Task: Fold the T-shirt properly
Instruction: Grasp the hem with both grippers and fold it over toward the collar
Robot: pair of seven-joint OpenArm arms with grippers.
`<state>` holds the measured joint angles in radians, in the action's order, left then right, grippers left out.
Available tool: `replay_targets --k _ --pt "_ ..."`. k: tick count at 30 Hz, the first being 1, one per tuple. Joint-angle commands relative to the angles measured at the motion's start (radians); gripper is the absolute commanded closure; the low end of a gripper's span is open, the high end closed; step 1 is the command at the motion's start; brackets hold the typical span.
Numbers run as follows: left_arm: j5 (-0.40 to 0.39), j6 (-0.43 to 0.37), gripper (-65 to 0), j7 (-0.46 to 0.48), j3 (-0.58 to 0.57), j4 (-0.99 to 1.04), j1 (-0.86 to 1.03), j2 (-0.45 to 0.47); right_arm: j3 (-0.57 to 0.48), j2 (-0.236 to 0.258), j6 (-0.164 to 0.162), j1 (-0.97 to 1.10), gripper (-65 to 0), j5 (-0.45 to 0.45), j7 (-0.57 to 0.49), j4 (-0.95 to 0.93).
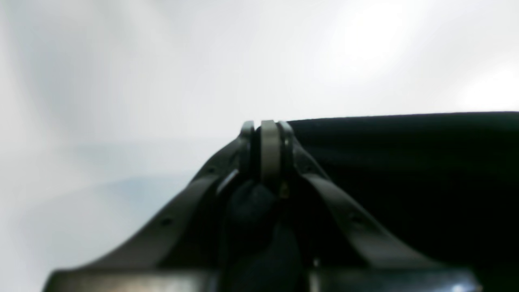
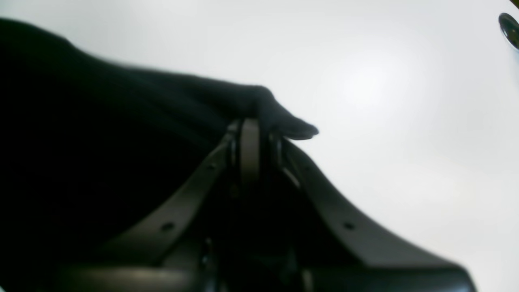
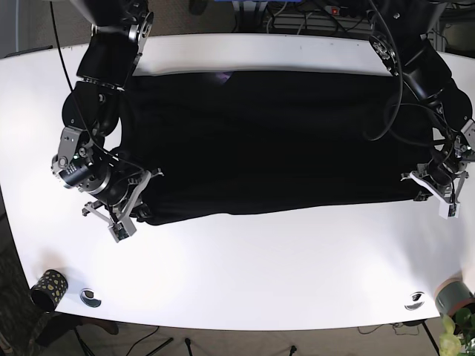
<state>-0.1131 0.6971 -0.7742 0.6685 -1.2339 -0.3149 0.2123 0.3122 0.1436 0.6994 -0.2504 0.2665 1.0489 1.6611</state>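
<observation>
Both grippers pinch the near edge of the black cotton T-shirt (image 3: 267, 141) on the white table (image 3: 260, 274).

The left gripper (image 1: 267, 125) has its jaws clamped together on dark cloth at the shirt's near left corner; the right gripper (image 2: 253, 123) is likewise closed on a fold of fabric at the near right corner. The shirt lies spread wide across the table's far half. A dark patterned cup (image 3: 47, 288) stands at the near left edge.

The right gripper (image 2: 254, 134) was pinched closed on a corner of the black T-shirt (image 2: 101, 134), which filled the frame's left over the white table (image 2: 385, 101).
</observation>
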Motion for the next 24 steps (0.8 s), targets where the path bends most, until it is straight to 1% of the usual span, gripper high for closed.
replay_targets --k 1,4,8,15,18,21,23,24 --pt "-0.017 0.001 0.0 0.005 -0.006 -0.089 0.018 0.005 0.005 0.012 -0.001 -0.002 0.0 0.004 0.001 0.073" --pt "-0.017 0.001 0.0 0.005 -0.011 -0.174 0.058 0.003 0.006 0.012 -0.001 0.032 0.0 0.004 0.027 0.147" --pt "-0.017 0.001 0.0 0.005 -0.013 -0.234 0.104 0.003 0.005 0.012 -0.001 0.079 0.0 0.004 0.07 0.207" --pt "-0.009 0.001 0.0 0.005 -0.008 -0.251 0.182 0.011 0.009 0.011 -0.001 0.199 0.0 0.004 0.077 0.25" --pt "-0.013 0.001 0.0 0.005 -0.013 -0.252 0.217 0.042 0.009 0.011 -0.001 0.245 0.0 0.004 0.077 0.247" --pt "-0.015 0.001 -4.0 0.005 -0.014 -0.251 0.245 0.057 0.009 0.011 -0.001 0.29 0.0 0.004 0.077 0.244" --pt "-0.015 0.001 -11.9 0.005 -0.014 -0.252 0.26 0.057 0.009 0.011 -0.001 0.331 0.0 0.004 0.077 0.248" --pt "-0.015 0.001 -14.7 0.005 -0.014 -0.254 0.268 0.057 0.009 0.011 -0.001 0.345 0.0 0.004 0.077 0.248"
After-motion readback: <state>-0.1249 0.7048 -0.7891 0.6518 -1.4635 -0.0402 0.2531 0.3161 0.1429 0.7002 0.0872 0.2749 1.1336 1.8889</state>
